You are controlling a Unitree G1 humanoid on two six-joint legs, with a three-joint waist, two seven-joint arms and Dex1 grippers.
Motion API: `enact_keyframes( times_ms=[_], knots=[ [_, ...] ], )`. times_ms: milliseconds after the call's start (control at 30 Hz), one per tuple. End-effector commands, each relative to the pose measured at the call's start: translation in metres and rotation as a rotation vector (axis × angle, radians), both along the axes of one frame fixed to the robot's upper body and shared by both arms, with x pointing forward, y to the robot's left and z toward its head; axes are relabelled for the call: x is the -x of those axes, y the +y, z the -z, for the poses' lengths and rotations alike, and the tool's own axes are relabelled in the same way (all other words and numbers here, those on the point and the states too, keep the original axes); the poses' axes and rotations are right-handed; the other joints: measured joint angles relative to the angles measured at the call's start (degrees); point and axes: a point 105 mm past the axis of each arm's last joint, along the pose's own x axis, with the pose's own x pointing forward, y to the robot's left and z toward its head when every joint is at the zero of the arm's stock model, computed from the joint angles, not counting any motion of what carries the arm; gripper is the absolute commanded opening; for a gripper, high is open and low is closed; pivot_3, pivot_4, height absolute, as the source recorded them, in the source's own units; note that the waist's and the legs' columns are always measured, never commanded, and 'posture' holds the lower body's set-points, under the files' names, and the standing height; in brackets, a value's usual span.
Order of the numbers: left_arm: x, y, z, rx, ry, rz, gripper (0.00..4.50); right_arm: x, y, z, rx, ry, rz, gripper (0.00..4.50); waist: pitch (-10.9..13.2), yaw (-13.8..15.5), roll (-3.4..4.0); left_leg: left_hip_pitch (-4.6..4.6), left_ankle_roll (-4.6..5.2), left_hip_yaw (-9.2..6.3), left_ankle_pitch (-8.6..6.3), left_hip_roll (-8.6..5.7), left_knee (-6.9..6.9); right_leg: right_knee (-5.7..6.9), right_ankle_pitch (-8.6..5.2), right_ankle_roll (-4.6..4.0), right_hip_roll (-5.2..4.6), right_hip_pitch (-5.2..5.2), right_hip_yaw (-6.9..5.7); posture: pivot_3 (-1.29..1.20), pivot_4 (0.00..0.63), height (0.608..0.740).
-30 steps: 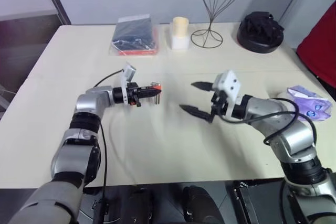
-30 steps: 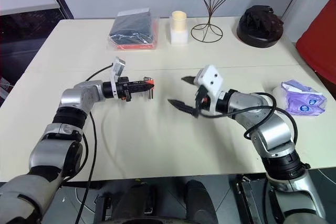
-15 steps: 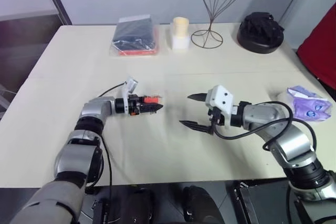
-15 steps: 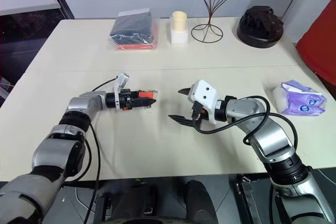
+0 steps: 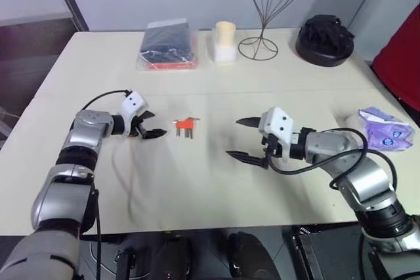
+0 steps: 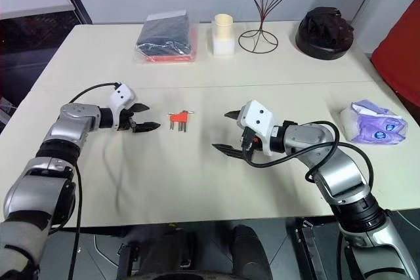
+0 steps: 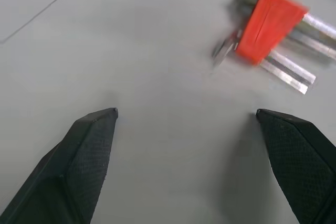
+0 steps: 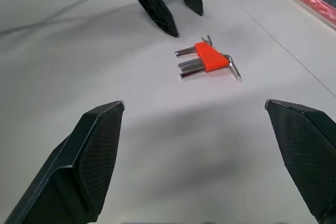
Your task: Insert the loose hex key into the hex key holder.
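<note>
The red-orange hex key holder (image 5: 186, 124) lies flat on the cream table (image 5: 197, 181), with several short metal keys sticking out of it (image 8: 209, 59). Bent key ends show at both its sides; I cannot tell the loose hex key apart from the keys in the block. My left gripper (image 5: 156, 124) is open just left of the holder, pointing at it without touching it (image 7: 186, 112). Right of the holder, my right gripper (image 5: 233, 139) hovers open and holds nothing (image 8: 194, 103).
Along the far edge stand a dark folded item in a clear bag (image 5: 168, 44), a cream cylinder on a white block (image 5: 225, 40), a wire stand (image 5: 266, 11) and a black heap (image 5: 325, 39). A purple packet (image 5: 384, 129) lies at the right.
My left gripper opened and let go of the holder, which now lies on the table, and drew back to the left. The right gripper stayed open and almost still.
</note>
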Motion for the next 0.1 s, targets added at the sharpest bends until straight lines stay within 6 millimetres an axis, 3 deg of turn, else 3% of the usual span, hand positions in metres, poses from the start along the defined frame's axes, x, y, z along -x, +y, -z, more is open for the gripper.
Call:
enact_keyframes(
  times_ms=[33,100],
  knots=[
    [-0.001,-0.002,-0.037,0.083,-0.17,0.006,4.42,-0.005,-0.006,-0.018,-0.046,-0.07,0.027,4.5,0.01,0.0,-0.01,-0.01,0.0,0.0,0.0,-0.01,0.0,0.0,0.0,0.0,-0.01,0.0,0.0,0.0,0.15,0.74],
    [0.003,-0.005,-0.049,0.182,-0.198,-0.006,4.42,-0.009,-0.011,-0.022,-0.086,-0.078,0.069,4.5,0.01,-0.04,-0.01,-0.02,0.0,0.0,0.0,0.01,0.0,0.01,0.0,0.0,-0.09,-0.01,0.05,0.0,0.15,0.74]
  ],
)
